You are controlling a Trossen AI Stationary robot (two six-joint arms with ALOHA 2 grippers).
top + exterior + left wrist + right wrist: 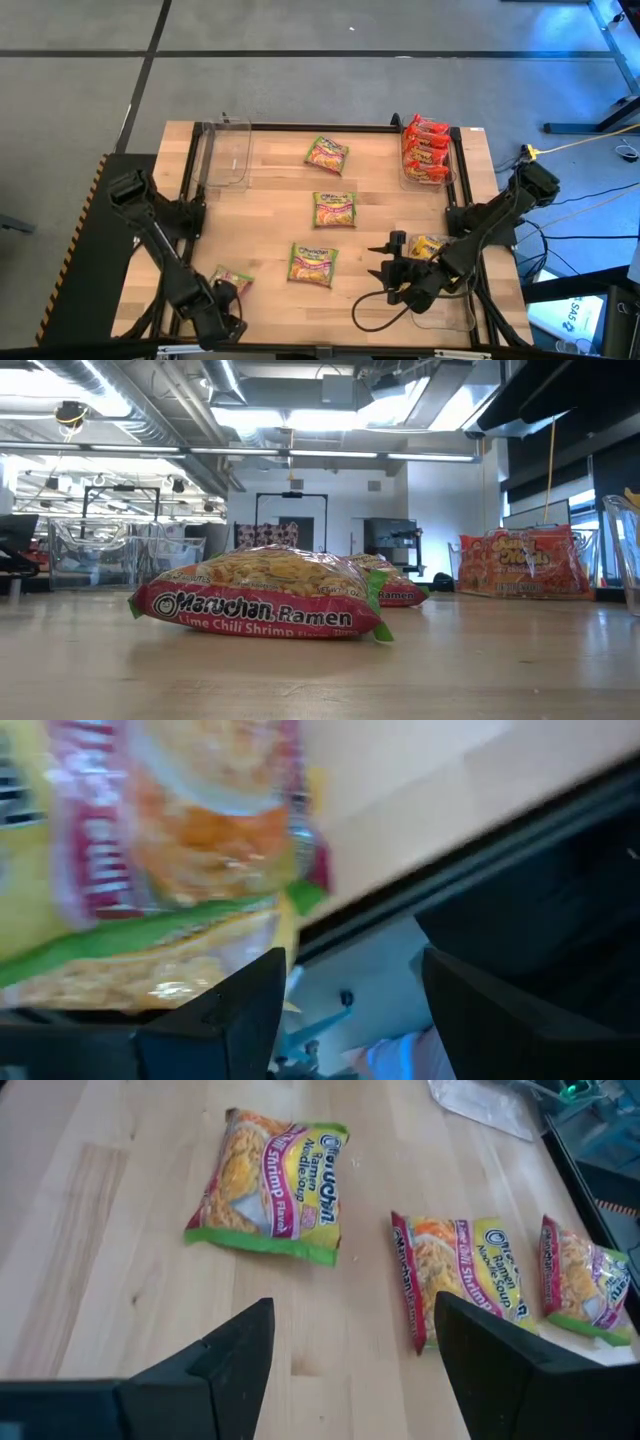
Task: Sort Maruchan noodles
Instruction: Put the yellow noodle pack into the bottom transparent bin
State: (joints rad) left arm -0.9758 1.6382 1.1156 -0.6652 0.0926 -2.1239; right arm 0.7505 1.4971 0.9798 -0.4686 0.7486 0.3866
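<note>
Currently 4 green-pink pkts lie flat on bench (270, 215): far (327, 154), mid (334, 209), near (312, 263), long axes roughly across bench; 4th (231, 281) tilted beside my left hand (222, 318), fingers apart, holding nothing. Red-orange pkts (425, 150) stacked in far-right clear bin (458, 165). Yellow pkt (428, 246) sits just beside right hand (378, 268), released, partly hidden by right arm.

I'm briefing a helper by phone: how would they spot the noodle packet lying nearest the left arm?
Find the wooden table, then its near left corner, where the left gripper sits. The green-pink packet lies just beyond it. Unlike the three others in a line up the middle, it lies alone, off to the left.
</note>
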